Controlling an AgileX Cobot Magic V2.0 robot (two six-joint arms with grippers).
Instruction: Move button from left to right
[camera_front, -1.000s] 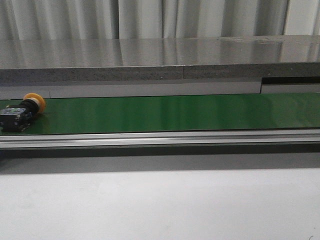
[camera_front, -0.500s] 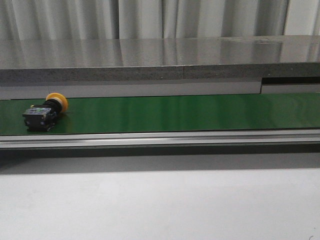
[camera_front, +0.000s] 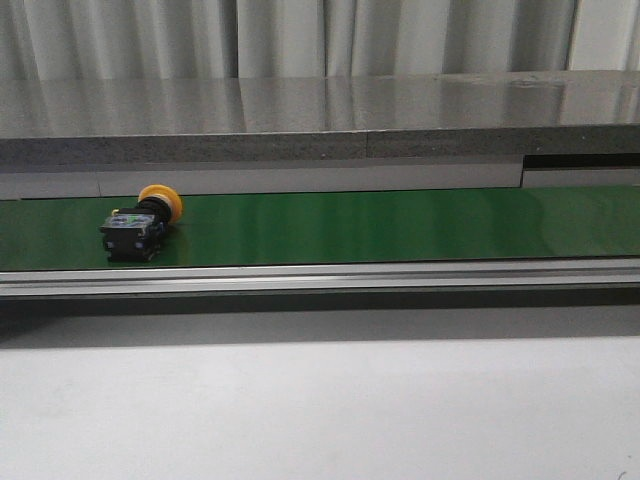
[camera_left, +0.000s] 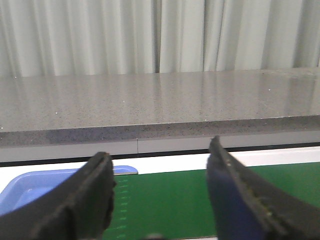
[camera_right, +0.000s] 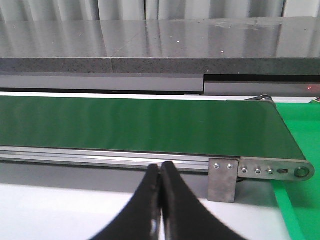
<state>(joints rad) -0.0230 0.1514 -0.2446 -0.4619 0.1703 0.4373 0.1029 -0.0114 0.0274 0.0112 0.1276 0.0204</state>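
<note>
Lying on its side at the left stretch of the green conveyor belt (camera_front: 400, 225), the small push-button with a round yellow-orange cap and black boxy body (camera_front: 139, 224) looks to me light, rigid and hard-shelled, best pinched across the flat sides of its body, not the rounded, slippery cap. My left gripper (camera_left: 162, 197) hangs with its 2 fingers spread wide and my right gripper (camera_right: 160, 210) shows its 2 fingers pressed together on nothing; the button appears in neither wrist view, so it sits apart from both.
</note>
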